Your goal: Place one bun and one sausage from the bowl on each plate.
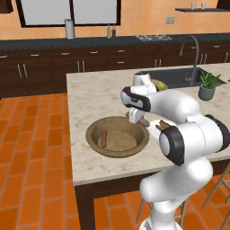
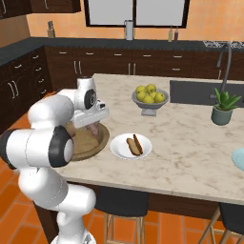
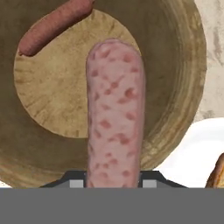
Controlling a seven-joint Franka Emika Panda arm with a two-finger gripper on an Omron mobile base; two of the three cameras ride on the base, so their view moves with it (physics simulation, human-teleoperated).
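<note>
1. In the hand view, a pale pink speckled sausage (image 3: 114, 113) runs from 6 o'clock up toward 12, clamped between the gripper (image 3: 113, 183) fingers at its lower end.
2. Below it lies the brown bowl (image 3: 175, 57). A darker reddish sausage (image 3: 52, 26) rests inside at 11 o'clock.
3. The white plate (image 3: 192, 157) edges in at 4 o'clock, just beside the bowl rim.
4. In the right base view, that plate holds a split bun, its halves side by side.
5. Farther back, at 12 o'clock from the plate, a grey footed bowl of yellow-green fruit (image 2: 149, 95) stands on the marble island (image 2: 190, 143).
6. A potted plant (image 2: 223, 107) sits at 2 o'clock, and a pale blue plate (image 2: 239, 158) shows at the right edge, at 3 o'clock.
</note>
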